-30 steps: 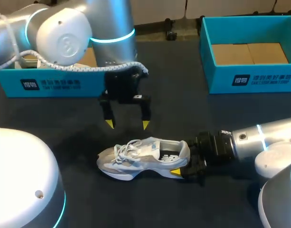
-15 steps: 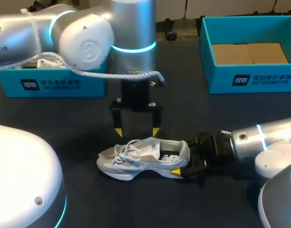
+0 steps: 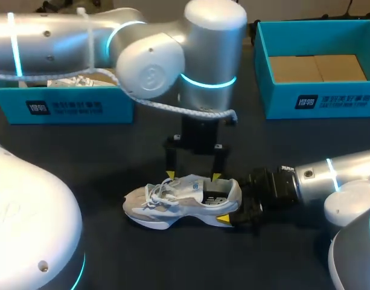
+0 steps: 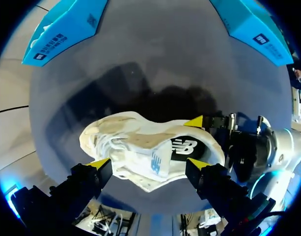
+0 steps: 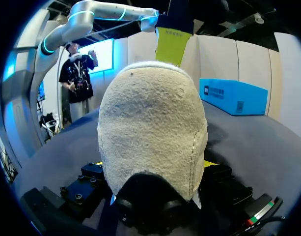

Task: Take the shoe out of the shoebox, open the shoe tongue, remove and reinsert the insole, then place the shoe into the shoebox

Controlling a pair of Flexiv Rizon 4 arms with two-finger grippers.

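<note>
Shoe [image 3: 181, 202] stands on its sole on the table [image 3: 82, 157], outside the shoebox [image 3: 317, 103], with its heel clamped by the right gripper [image 3: 233, 208]. The left gripper [image 4: 148, 162] hangs over the collar, fingers apart.

Risk — a finger could catch laces or collar wall instead of the tongue and twist the heel loose.

The left wrist view shows the shoe opening; the right wrist view shows only the heel back.

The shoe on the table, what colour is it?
The shoe is white and pale grey; the head view shows it best.
</note>
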